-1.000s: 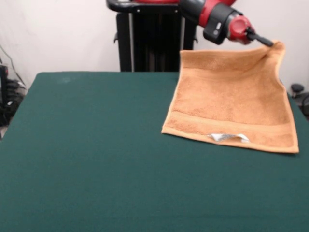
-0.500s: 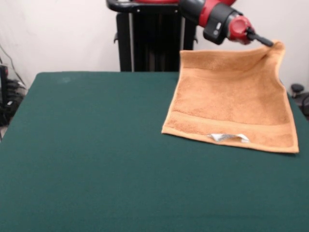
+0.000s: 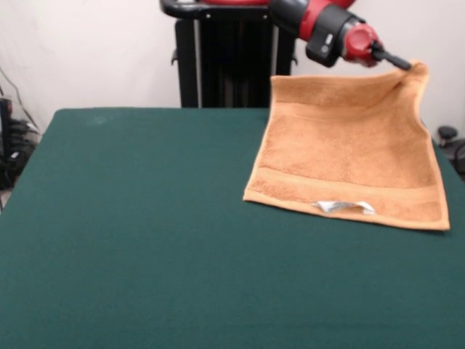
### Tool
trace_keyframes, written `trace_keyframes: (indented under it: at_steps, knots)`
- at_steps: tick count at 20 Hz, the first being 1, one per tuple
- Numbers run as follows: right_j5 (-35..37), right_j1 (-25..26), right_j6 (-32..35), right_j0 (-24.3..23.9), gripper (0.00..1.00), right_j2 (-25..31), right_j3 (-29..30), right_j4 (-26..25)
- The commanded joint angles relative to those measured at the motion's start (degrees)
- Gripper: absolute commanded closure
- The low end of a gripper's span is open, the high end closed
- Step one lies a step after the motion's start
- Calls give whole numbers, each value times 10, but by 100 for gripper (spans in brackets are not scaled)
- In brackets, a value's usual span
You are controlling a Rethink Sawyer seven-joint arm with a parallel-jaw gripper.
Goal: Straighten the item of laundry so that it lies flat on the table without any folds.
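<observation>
The orange-tan towel [image 3: 349,153] is on the right side of the green table [image 3: 145,218]. Its near hem rests on the table, with the border band and a small white care tag [image 3: 344,207] at that edge. The far hem is lifted off the table, so the cloth slopes up toward the robot. My gripper [image 3: 407,66] is shut on the towel's far right corner and holds it up in the air. The far left corner hangs at about the same height.
The robot's black pedestal [image 3: 225,54] stands behind the table's far edge. Cables and dark gear [image 3: 11,145] sit off the table at the left, and a dark object [image 3: 447,134] sits off it at the right.
</observation>
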Motion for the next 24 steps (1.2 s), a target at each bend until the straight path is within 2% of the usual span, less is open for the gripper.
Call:
trace_keyframes:
  at_steps: [1,4,5,19,24]
  knots:
    - [-9,177,191,12,100,81,135,-20]
    - [-13,173,190,11,100,83,138,-20]
    - [-14,171,190,11,0,83,139,-20]
    - [-15,174,190,17,0,82,139,-20]
    - [-16,149,188,12,0,100,173,-20]
